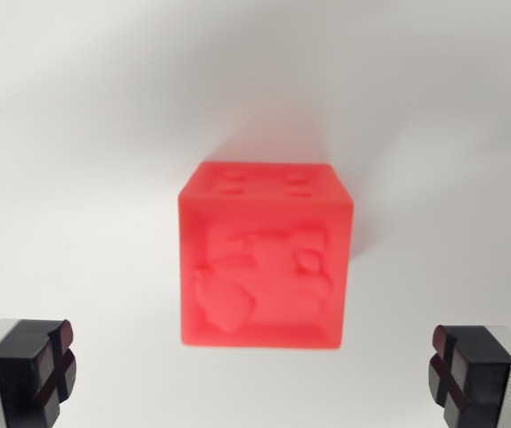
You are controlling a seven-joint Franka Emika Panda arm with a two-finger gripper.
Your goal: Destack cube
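The pincer (255,374) stands wide open and holds nothing. From its left finger (32,361) to its right finger (469,366), the red cube (264,254) sits ahead, between the 2. Closing off-centre could push it sideways.

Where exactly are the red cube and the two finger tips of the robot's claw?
red cube (264,267): wrist view, raised pattern on its front face.
left fingertip (45,361): wrist view, dark pad.
right fingertip (460,366): wrist view, dark pad.

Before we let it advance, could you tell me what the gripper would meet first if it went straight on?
Probably the red cube: it lies ahead, centred between the open gripper fingers, though depth is unclear.
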